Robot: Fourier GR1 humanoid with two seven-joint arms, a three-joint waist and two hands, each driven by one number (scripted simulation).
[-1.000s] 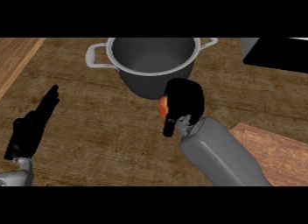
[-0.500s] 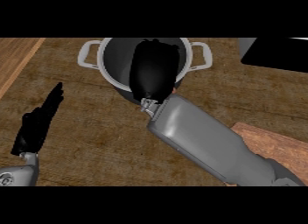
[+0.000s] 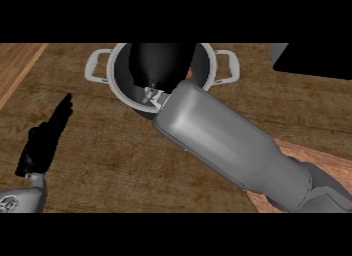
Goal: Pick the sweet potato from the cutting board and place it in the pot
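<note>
Only a bit of the sweet potato is visible in the head view; I judge it's under my black right hand or already down in the dark grey round metal pot, can't confirm which. Right hand sits inside the pot's mouth, grey forearm bridging over the rim, the posture for a drop. Whether its fingers are curled or spread, I cannot tell: black on black. Black left hand rests at the view's left, fingers straight, holding nothing. Surface is a brown wood-grain counter; reddish wooden cutting board pokes out at lower right, mostly covered by the forearm.
</note>
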